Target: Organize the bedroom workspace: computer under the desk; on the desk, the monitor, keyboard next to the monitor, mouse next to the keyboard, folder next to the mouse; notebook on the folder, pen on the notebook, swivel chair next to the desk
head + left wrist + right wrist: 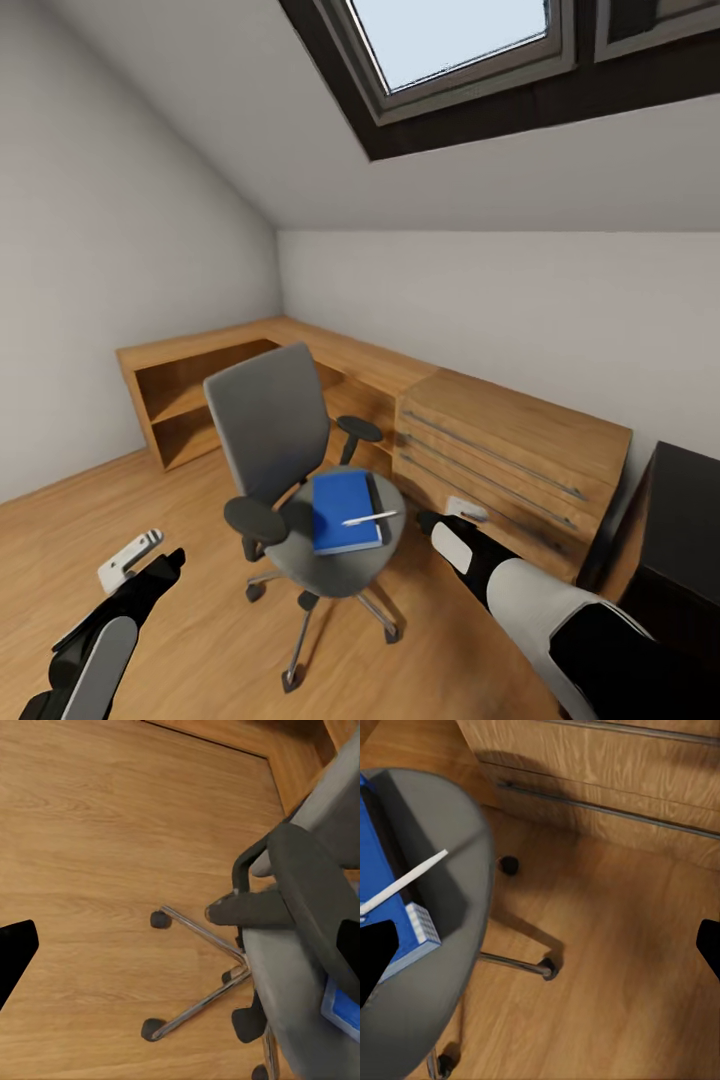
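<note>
The right tool (470, 517), jaws spread and empty, hovers beside the swivel chair (300, 480). It should pinch the pen (368, 519) first, since lifting the folder (343, 511) would roll it off. The left tool (135, 560) also appears open.

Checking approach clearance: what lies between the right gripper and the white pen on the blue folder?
Head view: only the grey seat's edge of the swivel chair separates the right gripper from the thin white pen on the bright blue folder.

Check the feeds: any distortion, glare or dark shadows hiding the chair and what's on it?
Head view: wide-angle stretch at the edges, even light, no glare on the folder or pen. Right wrist view: soft shadow under the chair seat, pen sharp. Left wrist view: armrest close and blurred.
</note>
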You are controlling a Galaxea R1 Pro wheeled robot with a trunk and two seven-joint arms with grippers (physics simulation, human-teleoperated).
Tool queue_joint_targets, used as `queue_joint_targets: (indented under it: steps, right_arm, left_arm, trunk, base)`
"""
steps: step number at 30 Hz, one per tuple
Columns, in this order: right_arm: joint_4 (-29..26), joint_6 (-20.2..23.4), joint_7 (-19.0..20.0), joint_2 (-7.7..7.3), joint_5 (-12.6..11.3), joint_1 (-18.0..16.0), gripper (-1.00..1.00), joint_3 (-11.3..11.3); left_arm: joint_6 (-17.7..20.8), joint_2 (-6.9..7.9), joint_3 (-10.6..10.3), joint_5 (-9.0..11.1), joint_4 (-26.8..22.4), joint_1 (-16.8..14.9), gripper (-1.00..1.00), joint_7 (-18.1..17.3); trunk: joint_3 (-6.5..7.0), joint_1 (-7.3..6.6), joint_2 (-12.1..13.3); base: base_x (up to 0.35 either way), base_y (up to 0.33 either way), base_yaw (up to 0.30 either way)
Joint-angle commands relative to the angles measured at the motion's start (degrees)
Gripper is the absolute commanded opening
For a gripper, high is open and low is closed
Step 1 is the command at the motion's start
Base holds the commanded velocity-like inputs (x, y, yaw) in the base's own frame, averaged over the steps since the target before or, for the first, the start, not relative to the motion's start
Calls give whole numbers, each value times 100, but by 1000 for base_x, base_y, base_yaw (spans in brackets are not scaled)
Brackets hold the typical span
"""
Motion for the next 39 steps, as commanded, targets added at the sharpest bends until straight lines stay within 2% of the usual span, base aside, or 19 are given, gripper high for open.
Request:
queue_joint_targets:
  steps: [1, 10, 15, 17, 20, 25, 30, 32, 33, 35, 38, 39]
  right_arm:
    - [-7, 38, -39, 27, -15, -3, 100, 43]
    - [3, 30, -25, 105, -15, 25, 100, 50]
    - [8, 37, 5, 123, -23, 38, 100, 46]
    - [10, 35, 11, 126, -39, 52, 100, 44]
    - [12, 34, 7, 171, -171, 88, 100, 46]
    - [1, 27, -18, 286, -538, 105, 100, 42]
    - [-34, 18, -88, 349, -1388, 107, 100, -6]
    - [-48, -42, -345, 431, -2210, 108, 100, -41]
    - [-54, -76, -444, 431, -2436, 108, 100, -47]
    - [-101, -322, -843, 431, -3347, 108, 100, -60]
    - [-136, -640, -1042, 431, -4006, 108, 100, -68]
    - [-146, -909, -1121, 431, -4410, 108, 100, -70]
  left_arm:
    - [17, -3, 39, 55, -8, -3, 100, 39]
    - [24, -23, 286, 87, -3, -1, 100, 40]
    - [25, -25, 653, 97, -3, -1, 100, 34]
    - [25, -25, 731, 98, -5, -1, 100, 33]
    - [25, -25, 802, 99, -7, -1, 100, 32]
    - [25, -25, 835, 99, -8, -1, 100, 32]
    - [25, -19, 852, 99, -8, -1, 100, 32]
    - [25, -19, 963, 99, -8, -1, 100, 30]
    - [25, -20, 1009, 99, -8, -1, 100, 28]
    - [25, -23, 1150, 102, -8, -1, 100, 25]
    - [25, -24, 1201, 105, -9, -1, 100, 24]
    - [25, -29, 1221, 104, -9, -1, 100, 23]
  trunk:
    - [-16, 3, -3]
    - [-95, 3, -3]
    - [-128, 3, -3]
    - [-132, 3, -3]
    - [-134, 3, -3]
    - [-134, 3, -3]
    - [-135, 3, -3]
    - [-135, 3, -3]
    - [-135, 3, -3]
    - [-135, 3, -3]
    - [-135, 3, -3]
    - [-135, 3, -3]
  base:
    - [298, 117, 2]
    - [209, 99, 33]
    - [263, 91, 71]
    - [306, 117, 19]
    - [312, 110, 8]
    - [247, 34, 2]
    - [156, 6, 0]
    - [96, 2, 0]
    - [62, 1, 0]
    - [33, 1, 0]
    - [17, 0, 0]
    - [8, 0, 0]
